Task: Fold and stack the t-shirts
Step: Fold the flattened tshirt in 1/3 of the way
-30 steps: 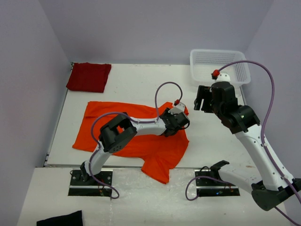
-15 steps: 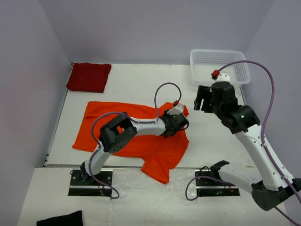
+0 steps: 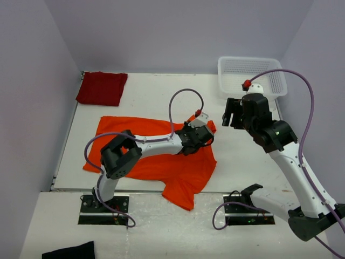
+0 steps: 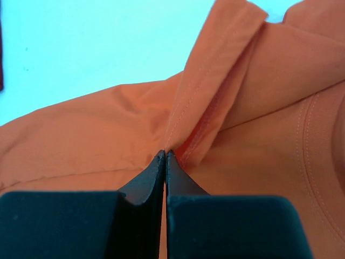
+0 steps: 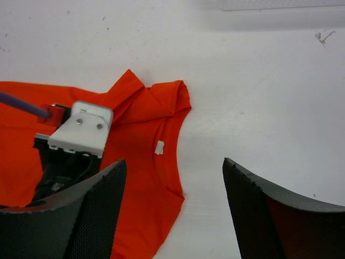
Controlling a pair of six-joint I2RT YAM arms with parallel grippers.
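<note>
Above the table, top view: left gripper [image 3: 202, 137] pinching orange t-shirt [image 3: 183, 178] nr its collar, mid-table; crimson t-shirt [image 3: 102, 88] lying folded, far-left corner; basket [image 3: 250, 58] showing nothing inside. Left wrist: jaws pressing together on thin fold, prob. risking slip-out when lifting. Right wrist: right gripper [image 5: 173, 162] hovering wide open, holding nothing.

A white table [image 3: 156, 97] fills the middle of the top view. An orange t-shirt [image 3: 183, 172] lies spread and rumpled on it at centre left, one corner hanging over the near edge. A crimson t-shirt [image 3: 101, 88] lies folded flat in the upper left corner. A white mesh basket [image 3: 237, 67] stands at the upper right corner. A black cloth [image 3: 69, 251] lies on the near strip at the lower left.
</note>
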